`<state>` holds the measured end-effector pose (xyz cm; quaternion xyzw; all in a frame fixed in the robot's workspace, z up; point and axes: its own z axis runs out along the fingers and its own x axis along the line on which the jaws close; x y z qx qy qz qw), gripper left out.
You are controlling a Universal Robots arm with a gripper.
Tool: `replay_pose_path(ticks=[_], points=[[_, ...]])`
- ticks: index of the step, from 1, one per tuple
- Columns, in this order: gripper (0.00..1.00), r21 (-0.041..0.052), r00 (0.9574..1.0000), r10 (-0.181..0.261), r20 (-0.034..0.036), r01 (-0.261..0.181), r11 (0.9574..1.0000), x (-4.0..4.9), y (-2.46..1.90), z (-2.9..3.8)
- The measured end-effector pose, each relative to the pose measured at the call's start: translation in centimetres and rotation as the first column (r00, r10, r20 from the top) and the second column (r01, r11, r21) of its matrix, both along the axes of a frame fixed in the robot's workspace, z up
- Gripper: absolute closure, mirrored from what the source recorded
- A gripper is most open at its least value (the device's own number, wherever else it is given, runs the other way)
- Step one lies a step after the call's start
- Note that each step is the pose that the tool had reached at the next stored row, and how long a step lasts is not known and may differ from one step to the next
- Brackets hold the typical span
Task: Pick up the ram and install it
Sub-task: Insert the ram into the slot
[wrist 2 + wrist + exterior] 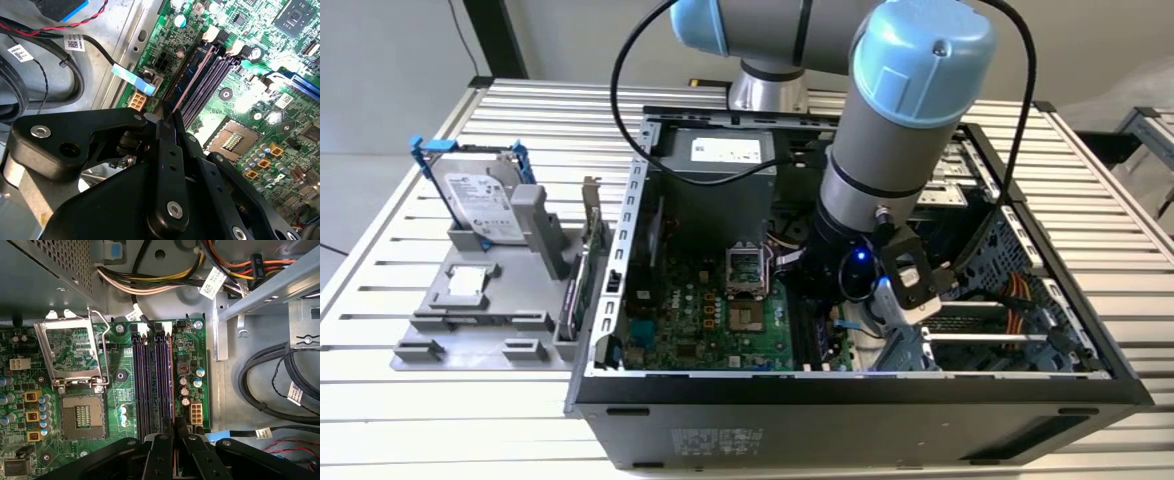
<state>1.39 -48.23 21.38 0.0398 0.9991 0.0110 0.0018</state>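
Black two-fingered gripper (175, 432) lowered inside the open computer case, fingers closed on the long, thin dark-blue ram strip (192, 70). The ram runs straight ahead from the fingertips, standing edge-on in the slot nearest the green motherboard's (75, 347) edge, beside empty parallel memory slots (142, 385); beyond lies the silver processor-socket frame (70, 352).

The text "DELL" can be made out on the motherboard. On the computer case (854, 410), a grey sticker (716, 440) sits on its near outer wall. Inside it, a white label (724, 150) tops the power supply (720, 165), and white tags (213, 282) hang on cables (165, 277). Outside the case, the hard drive (478, 190) carries a white label (490, 205).
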Motion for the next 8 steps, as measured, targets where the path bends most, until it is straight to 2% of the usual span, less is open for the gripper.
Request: replay_pose_path(ticks=[8], points=[[1.0,-0.0012,1.0,-0.002,-0.0001,0.002,1.0,-0.01,0.2,-0.02]])
